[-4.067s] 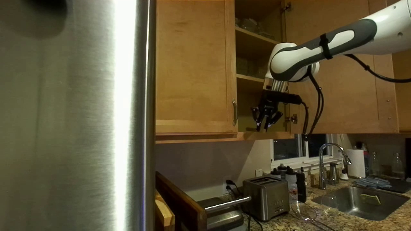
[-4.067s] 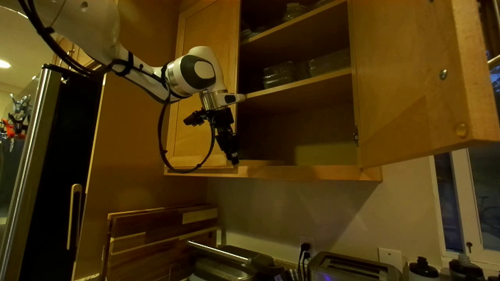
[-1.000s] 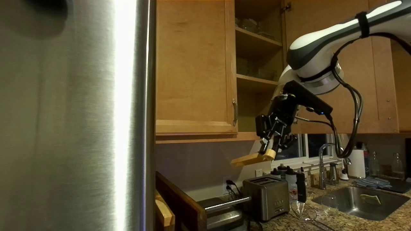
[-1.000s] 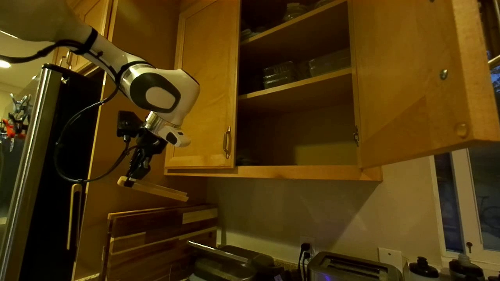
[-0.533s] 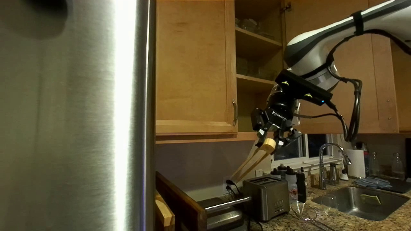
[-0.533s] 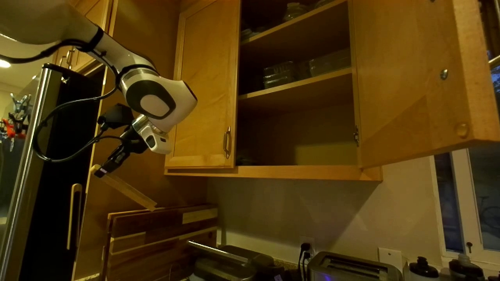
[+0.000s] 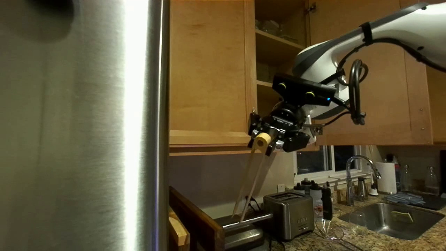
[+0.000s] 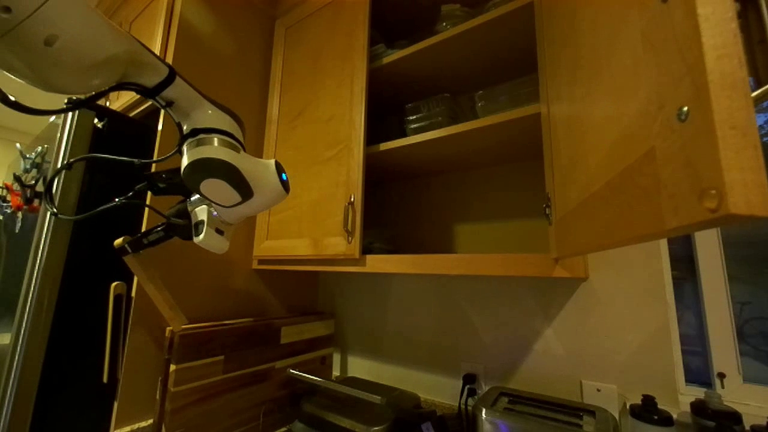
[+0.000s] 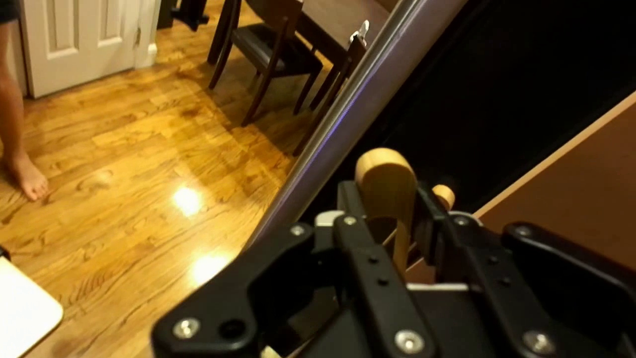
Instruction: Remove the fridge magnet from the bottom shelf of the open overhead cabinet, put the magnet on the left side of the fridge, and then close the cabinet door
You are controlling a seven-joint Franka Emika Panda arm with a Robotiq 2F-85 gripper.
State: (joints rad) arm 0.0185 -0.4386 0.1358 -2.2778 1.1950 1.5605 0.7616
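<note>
The arm (image 7: 397, 30) reaches in front of the overhead cabinet (image 8: 468, 265), and its gripper (image 9: 385, 192) has the fridge magnet (image 8: 155, 289) by its rounded head, a finger snug on either side, the jaws no farther apart than the wood between them. So the magnet is outside the cabinet: in an exterior view I see it to the cabinet's left, tilted, head uppermost, its long body slanting down past the level of the cabinet's lower edge. The low end overlaps the cutting boards (image 8: 246, 366), which stand lower than the cabinet and to its left; whether the two touch I can't tell. The cabinet door (image 8: 618, 126) hangs wide open at the cabinet's right edge, while the neighbouring door (image 8: 315, 135) covers the cabinet's left part. Some clear containers (image 8: 428, 115) sit on a shelf board (image 8: 456, 129) inside the cabinet. The fridge (image 7: 87, 139) stands to the left of the cabinet, and against its black side I notice another light-wood piece (image 8: 115, 294). Below the cabinet a toaster (image 7: 296, 216) rests on the counter (image 7: 303, 244). In the wrist view, well away from the cabinet, I catch someone's bare foot (image 9: 27, 176) on the wooden floor (image 9: 124, 164), with a dark chair (image 9: 271, 49) standing there too.
</note>
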